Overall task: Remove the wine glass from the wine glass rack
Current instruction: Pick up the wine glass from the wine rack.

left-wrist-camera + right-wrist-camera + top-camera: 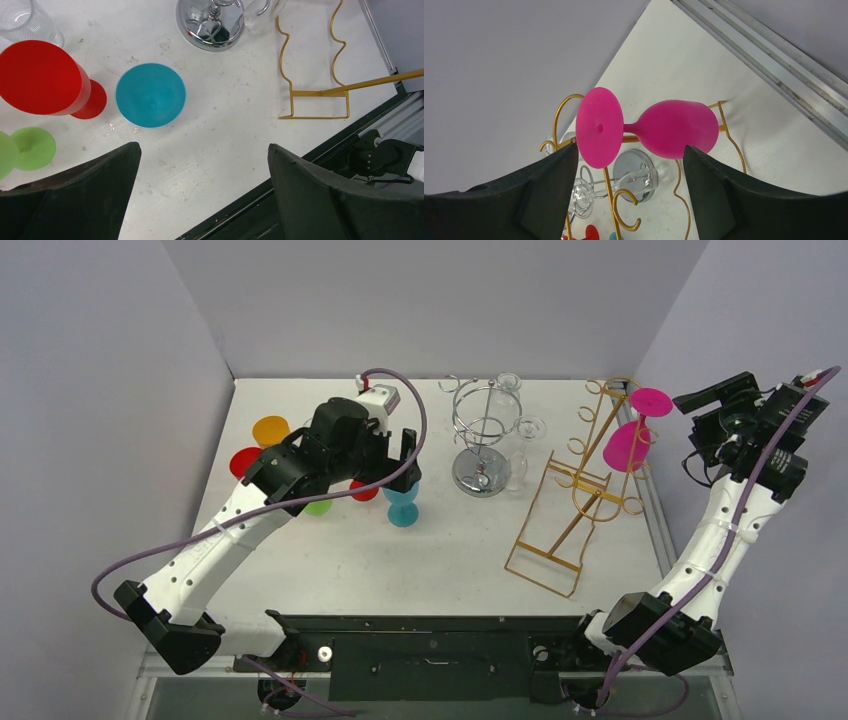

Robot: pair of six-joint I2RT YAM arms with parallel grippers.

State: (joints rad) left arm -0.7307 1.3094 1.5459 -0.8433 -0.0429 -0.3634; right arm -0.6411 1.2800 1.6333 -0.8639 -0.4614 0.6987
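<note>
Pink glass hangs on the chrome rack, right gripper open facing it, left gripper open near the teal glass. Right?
No: the pink glass hangs on the gold wire rack, not the chrome rack, as the right wrist view shows. The right gripper open facing it and left gripper open near the teal glass hold.

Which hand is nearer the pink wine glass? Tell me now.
Right. The right hand is open just beside the pink wine glass on the gold rack, not gripping it. The left hand is far across the table, above the teal glass.
</note>
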